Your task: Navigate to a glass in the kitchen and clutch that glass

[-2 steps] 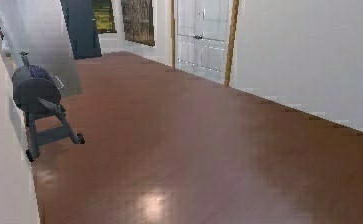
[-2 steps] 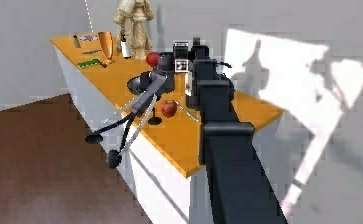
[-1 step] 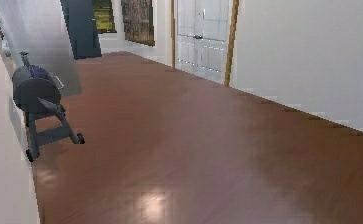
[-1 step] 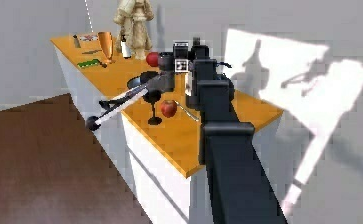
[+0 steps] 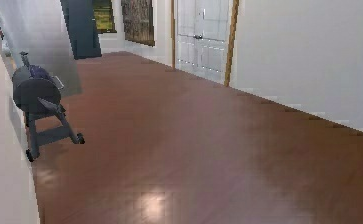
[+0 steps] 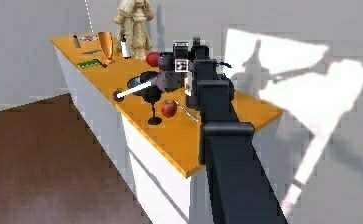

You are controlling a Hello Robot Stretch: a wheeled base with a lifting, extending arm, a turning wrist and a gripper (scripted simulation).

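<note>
In the arm side view the dark arm point(image 6: 229, 165) reaches across the orange tabletop point(image 6: 251, 112). The claw point(image 6: 154, 62) is at the upper middle, near a dark pan point(image 6: 139, 80). I cannot tell how its fingers stand or whether it holds anything. What seems a stemmed glass point(image 6: 153, 106) stands at the frame's centre (a red apple point(image 6: 169, 108) just beside it)

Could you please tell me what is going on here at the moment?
The robot's arm reaches out over an orange counter. Its gripper is near a stemmed glass and a red apple; I cannot tell whether it holds anything. Ahead lies a wooden floor with a grill.
</note>
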